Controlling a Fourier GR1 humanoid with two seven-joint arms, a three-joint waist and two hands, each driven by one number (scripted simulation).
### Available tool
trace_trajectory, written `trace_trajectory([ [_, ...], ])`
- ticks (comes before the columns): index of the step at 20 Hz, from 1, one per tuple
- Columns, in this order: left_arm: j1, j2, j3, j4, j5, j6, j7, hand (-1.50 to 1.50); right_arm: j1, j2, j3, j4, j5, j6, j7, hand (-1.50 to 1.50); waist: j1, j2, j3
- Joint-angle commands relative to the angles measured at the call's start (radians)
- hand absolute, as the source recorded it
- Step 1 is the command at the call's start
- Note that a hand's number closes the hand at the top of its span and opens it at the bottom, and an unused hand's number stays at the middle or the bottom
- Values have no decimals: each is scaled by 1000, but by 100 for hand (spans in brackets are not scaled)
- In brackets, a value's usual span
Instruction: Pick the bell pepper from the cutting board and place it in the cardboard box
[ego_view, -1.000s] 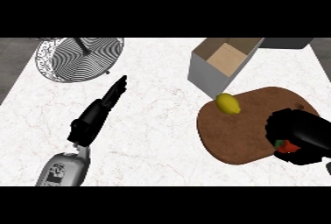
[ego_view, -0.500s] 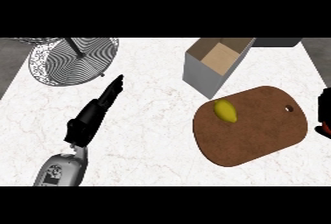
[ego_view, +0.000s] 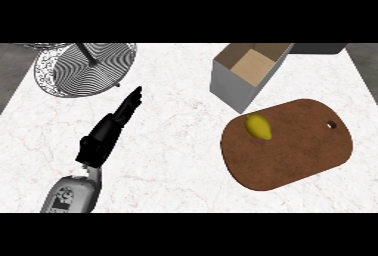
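White marbled counter (ego_view: 177, 165). Wire basket (ego_view: 85, 70) upper left. Brown cutting board (ego_view: 288, 145) right, cardboard box (ego_view: 247, 75) just beyond. Left hand (ego_view: 111, 130) flat, fingers straight together. Small yellow lemon (ego_view: 258, 126) lies on board's near-box edge.

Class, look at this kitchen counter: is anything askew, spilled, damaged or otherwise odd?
Nothing is spilled or damaged. The yellow lemon lies on the cutting board, the cardboard box stands open beside it, and the left robot hand rests open.

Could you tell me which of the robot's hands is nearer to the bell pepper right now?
Right, which holds it. The left hand lies open on the counter, well to the left of the yellow lemon on the cutting board; the right hand is out of view.
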Motion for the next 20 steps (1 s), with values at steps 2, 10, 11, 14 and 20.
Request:
trace_trajectory([
  [2, -12, -14, -13, 15, -28, 15, -14, 0, -158, -14, -4, 76, -58, 194, 7, 150, 4, 1, 0],
  [10, 9, -23, -18, 7, -17, -4, -21, 0, -367, 121, 97, 194, -8, 186, 153, 150, 15, 2, 0],
  [11, 4, -13, -10, -12, -11, -13, 9, 0, -371, 105, 86, 192, -11, 215, 152, 150, 7, 0, 0],
  [14, -20, 2, 27, 19, 8, -23, 4, 0, -430, 148, 103, 226, -11, 241, 196, 150, 5, 1, 0],
  [20, -76, -25, 17, 82, -16, -10, -20, 0, -600, 290, 129, 442, 109, 135, 216, 150, 15, 7, 0],
])
